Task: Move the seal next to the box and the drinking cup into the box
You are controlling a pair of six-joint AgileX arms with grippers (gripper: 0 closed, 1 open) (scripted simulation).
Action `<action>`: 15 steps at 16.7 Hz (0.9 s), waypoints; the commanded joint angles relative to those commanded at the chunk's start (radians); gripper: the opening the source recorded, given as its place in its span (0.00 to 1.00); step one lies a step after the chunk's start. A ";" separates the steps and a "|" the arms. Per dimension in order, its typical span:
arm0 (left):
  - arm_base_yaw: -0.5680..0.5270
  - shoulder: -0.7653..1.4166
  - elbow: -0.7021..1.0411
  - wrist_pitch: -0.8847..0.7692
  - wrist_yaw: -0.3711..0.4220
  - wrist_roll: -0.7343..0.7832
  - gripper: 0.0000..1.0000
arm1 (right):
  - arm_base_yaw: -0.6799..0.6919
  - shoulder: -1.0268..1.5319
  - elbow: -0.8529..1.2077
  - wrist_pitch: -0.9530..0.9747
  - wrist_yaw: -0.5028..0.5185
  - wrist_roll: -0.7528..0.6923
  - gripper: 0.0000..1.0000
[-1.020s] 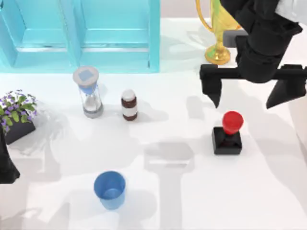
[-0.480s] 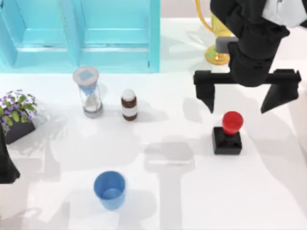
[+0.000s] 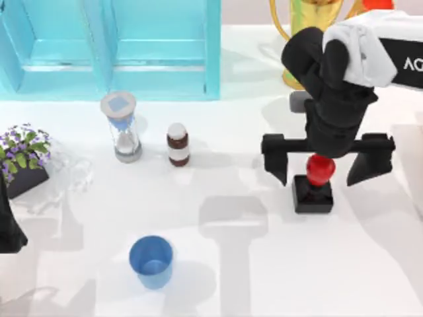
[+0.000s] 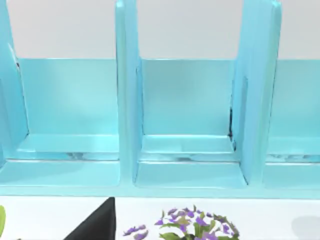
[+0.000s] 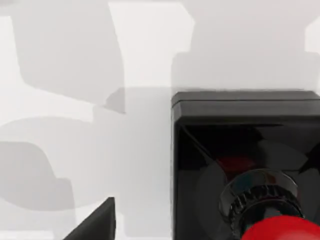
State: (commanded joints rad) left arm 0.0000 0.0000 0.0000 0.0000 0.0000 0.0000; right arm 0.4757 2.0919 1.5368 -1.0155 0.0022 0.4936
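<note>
Two arms, one working. Right tool (image 3: 327, 165) hangs directly over the seal (image 3: 313, 185), fingers spread wide: one finger (image 3: 276, 160) just left of the seal, the other well off to its right, neither touching it, nothing gripped. Seal stands upright on the table (image 3: 264, 277), red knob on top of the black square base, knob partly covered by the arm from above. Right wrist view looks down on the seal (image 5: 245, 165): black base, ribbed black neck, red knob at the frame edge, with one dark finger tip (image 5: 95, 222) beside the base, apart from it.

Cup (image 3: 151, 261) stands upright, mouth up, far left of the seal and nearer the front edge of the table. Box (image 3: 213, 53) is the light blue compartmented one, back and left of the seal, well apart from it; in the left wrist view the box (image 4: 125, 100) shows three open compartments split by upright dividers.

Bottle (image 3: 178, 144), brown and white, upright, left of the seal, close to the hourglass (image 3: 121, 127), which stands just beyond it. Flower pot (image 3: 23, 158) far left of the seal near the table edge; its purple blooms (image 4: 195, 227) also show in the left wrist view in front of the box. Gold trophy (image 3: 310, 26) directly behind the seal, partly hidden by the right arm.

Left arm (image 3: 10, 224) parked at the far left edge, beside the pot; can't tell whether its tool is open.
</note>
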 joint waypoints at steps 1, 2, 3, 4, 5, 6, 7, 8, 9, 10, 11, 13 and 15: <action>0.000 0.000 0.000 0.000 0.000 0.000 1.00 | 0.000 0.001 -0.004 0.005 0.000 0.000 1.00; 0.000 0.000 0.000 0.000 0.000 0.000 1.00 | 0.000 0.001 -0.004 0.005 0.000 0.000 1.00; 0.000 0.000 0.000 0.000 0.000 0.000 1.00 | 0.000 0.001 -0.004 0.005 0.000 0.000 1.00; 0.000 0.000 0.000 0.000 0.000 0.000 1.00 | 0.000 0.001 -0.004 0.005 0.000 0.000 1.00; 0.000 0.000 0.000 0.000 0.000 0.000 1.00 | 0.000 0.001 -0.004 0.005 0.000 0.000 0.92; 0.000 0.000 0.000 0.000 0.000 0.000 1.00 | 0.000 0.001 -0.004 0.005 0.000 0.000 0.85; 0.000 0.000 0.000 0.000 0.000 0.000 1.00 | 0.000 0.001 -0.004 0.005 0.000 0.000 0.77; 0.000 0.000 0.000 0.000 0.000 0.000 1.00 | 0.000 0.001 -0.004 0.005 0.000 0.000 0.70; 0.000 0.000 0.000 0.000 0.000 0.000 1.00 | 0.000 0.001 -0.004 0.005 0.000 0.000 0.62; 0.000 0.000 0.000 0.000 0.000 0.000 1.00 | 0.000 0.001 -0.004 0.005 0.000 0.000 0.55; 0.000 0.000 0.000 0.000 0.000 0.000 1.00 | 0.000 0.001 -0.004 0.005 0.000 0.000 0.47; 0.000 0.000 0.000 0.000 0.000 0.000 1.00 | 0.000 0.001 -0.004 0.005 0.000 0.000 0.32; 0.000 0.000 0.000 0.000 0.000 0.000 1.00 | 0.000 0.001 -0.004 0.005 0.000 0.000 0.17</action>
State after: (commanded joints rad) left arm 0.0000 0.0000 0.0000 0.0000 0.0000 0.0000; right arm 0.4758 2.0931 1.5325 -1.0107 0.0022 0.4937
